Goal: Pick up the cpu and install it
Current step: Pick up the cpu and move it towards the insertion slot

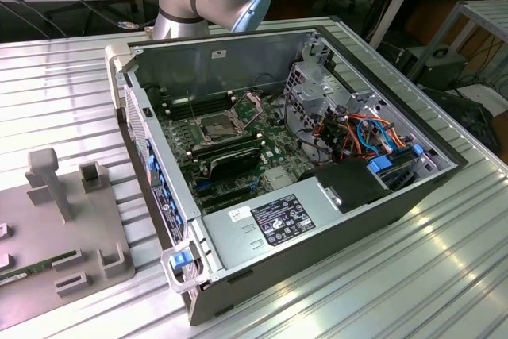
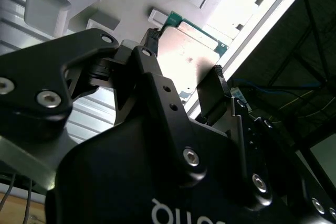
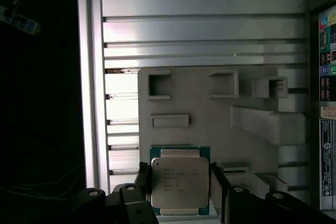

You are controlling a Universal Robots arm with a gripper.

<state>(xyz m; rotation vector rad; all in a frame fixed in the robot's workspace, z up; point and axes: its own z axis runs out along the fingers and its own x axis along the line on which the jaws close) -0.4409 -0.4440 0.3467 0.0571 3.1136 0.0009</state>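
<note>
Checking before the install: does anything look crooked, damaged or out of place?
Nothing stands out. The cpu lies square between the fingers of the hand, over the grey fixture tray, with no visible damage; the socket in the open case has its frame lifted.

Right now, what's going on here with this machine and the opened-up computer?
The robot's gripper is at a grey parts tray beside the open computer case. Its jaws sit against two opposite edges of the cpu, apparently gripping it. The socket on the motherboard inside the case looks open, with no chip in it.
</note>
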